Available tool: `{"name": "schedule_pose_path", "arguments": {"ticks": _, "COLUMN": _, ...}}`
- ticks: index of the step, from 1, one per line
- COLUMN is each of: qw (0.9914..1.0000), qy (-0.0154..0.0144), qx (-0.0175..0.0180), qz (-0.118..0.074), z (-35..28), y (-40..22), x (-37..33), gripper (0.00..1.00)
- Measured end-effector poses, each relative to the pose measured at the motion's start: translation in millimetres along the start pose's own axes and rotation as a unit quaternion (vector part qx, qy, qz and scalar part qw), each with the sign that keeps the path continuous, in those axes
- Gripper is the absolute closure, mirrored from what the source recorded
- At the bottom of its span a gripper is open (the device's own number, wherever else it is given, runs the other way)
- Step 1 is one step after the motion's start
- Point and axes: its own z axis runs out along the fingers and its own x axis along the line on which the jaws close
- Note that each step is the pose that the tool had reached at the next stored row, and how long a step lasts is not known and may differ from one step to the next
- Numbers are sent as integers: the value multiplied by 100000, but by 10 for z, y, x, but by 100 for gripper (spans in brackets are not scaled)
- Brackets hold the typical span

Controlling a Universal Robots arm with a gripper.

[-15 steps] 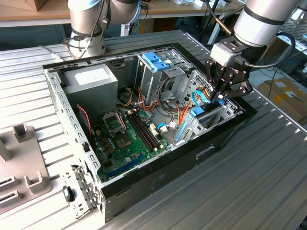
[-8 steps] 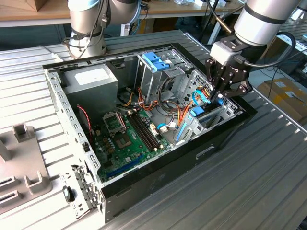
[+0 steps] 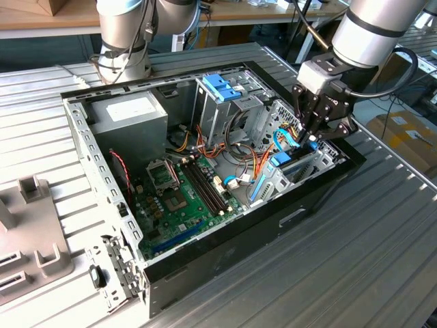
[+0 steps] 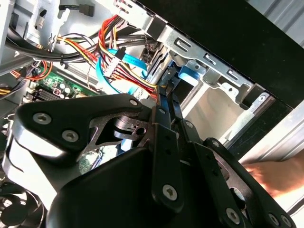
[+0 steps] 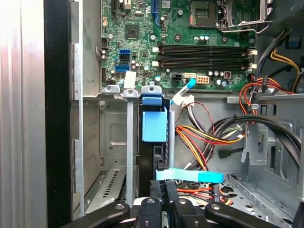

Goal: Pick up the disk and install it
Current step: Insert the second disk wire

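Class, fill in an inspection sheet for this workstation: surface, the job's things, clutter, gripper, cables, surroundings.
Surface: slatted metal table carrying an open computer case.
Job's things: the disk stands on edge between metal rails in the case's drive bay.
Clutter: grey fixture block at the exterior view's left.
Gripper: gripper shut, tips at the disk's end inside the bay.
Cables: light-blue flat cable; red, yellow and orange wire bundle beside the bay.
Surroundings: second arm's base; a hand outside the case.

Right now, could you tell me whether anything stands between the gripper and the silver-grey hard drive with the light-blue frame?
Only a light-blue flat cable crosses by the gripper, before the hard drive standing on edge in the metal bay; whether it blocks, I cannot tell.
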Motion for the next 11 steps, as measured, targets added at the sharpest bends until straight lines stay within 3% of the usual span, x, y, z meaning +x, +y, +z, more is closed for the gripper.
{"name": "schedule_pose_path", "arguments": {"ticks": 5, "qw": 100000, "qy": -29, "qx": 1, "qz": 2, "z": 1, "y": 0, "x": 0, "gripper": 84}}
{"name": "schedule_pose_path", "arguments": {"ticks": 7, "qw": 100000, "qy": -41, "qx": 2, "qz": 2, "z": 1, "y": 0, "x": 0, "gripper": 76}}
{"name": "schedule_pose_path", "arguments": {"ticks": 11, "qw": 100000, "qy": -39, "qx": 0, "qz": 5, "z": -17, "y": -1, "x": -1, "gripper": 76}}
